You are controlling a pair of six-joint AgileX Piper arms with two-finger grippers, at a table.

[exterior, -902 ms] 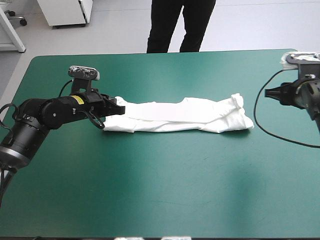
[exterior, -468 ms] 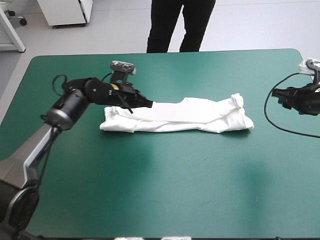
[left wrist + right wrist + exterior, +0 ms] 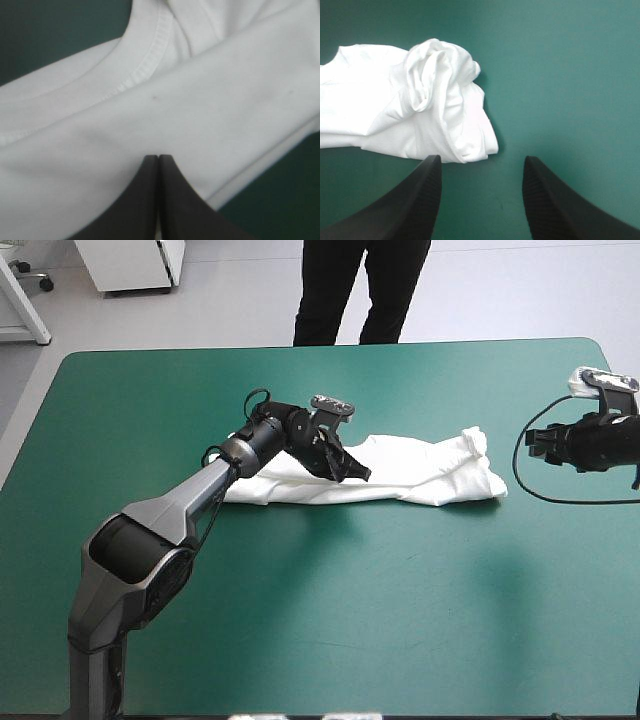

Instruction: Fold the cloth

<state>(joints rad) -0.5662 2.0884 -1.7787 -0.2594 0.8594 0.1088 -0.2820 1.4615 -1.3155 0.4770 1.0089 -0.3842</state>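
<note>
Flat on the teal-green cover, a white T-shirt in a long folded strip, left to right, toward the far side.

Over the T-shirt's middle, toward its near edge: left gripper, arm slanting across the T-shirt's left part and hiding much of it. Black fingers pressed together in one pointed arch, only a pale sliver between them, holding nothing. Just ahead of the tips, smooth white cloth and the stitched curve of the collar.

Off the T-shirt's right end, apart from it and touching nothing: right gripper, pointing back toward the T-shirt. Fingers spread wide, bare cover between them. Ahead of one finger, the T-shirt's right end, with a bunched, rounded fold at its far corner and a blunt corner nearest the gripper.
</note>
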